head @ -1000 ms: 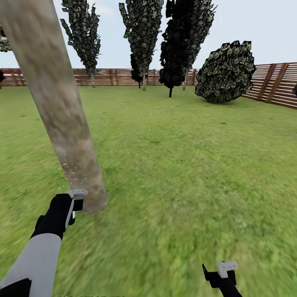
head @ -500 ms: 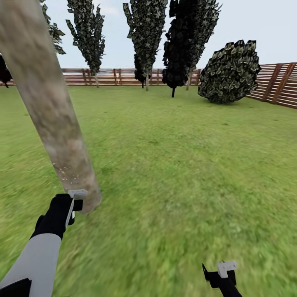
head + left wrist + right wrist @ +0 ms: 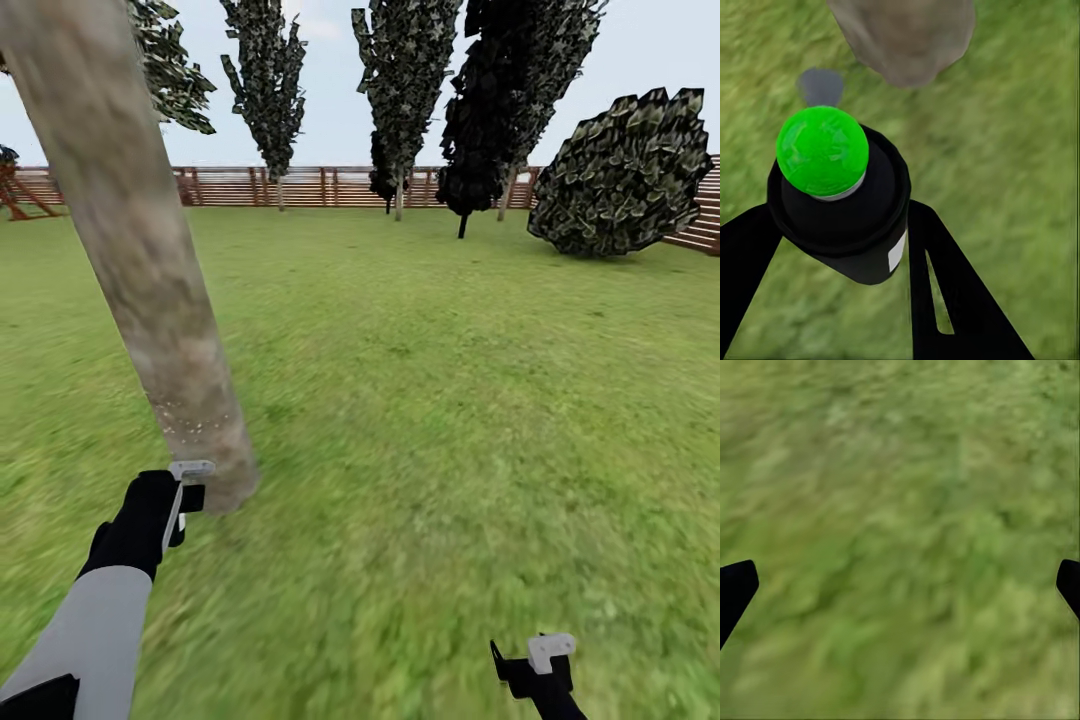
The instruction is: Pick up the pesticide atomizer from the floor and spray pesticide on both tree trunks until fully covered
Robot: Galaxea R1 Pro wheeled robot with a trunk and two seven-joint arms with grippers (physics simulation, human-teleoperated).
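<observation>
The pesticide atomizer is a small black bottle with a bright green top. My left gripper is shut on it, one black finger on each side. In the head view my left gripper is held low, right beside the foot of a tree trunk. That trunk is a thick, mottled grey-brown column, leaning in the picture, with small pale specks near its base. The trunk's foot also shows just past the bottle. My right gripper hangs open over the grass, holding nothing.
Green lawn stretches to a brown slat fence. Dark narrow trees and a round bush stand far back. A small grey blot shows at the bottle's green top.
The whole view has shifted, with the far trees and bush now further right in the picture, so the camera has turned left. Both arms keep their pose, the bottle still held.
</observation>
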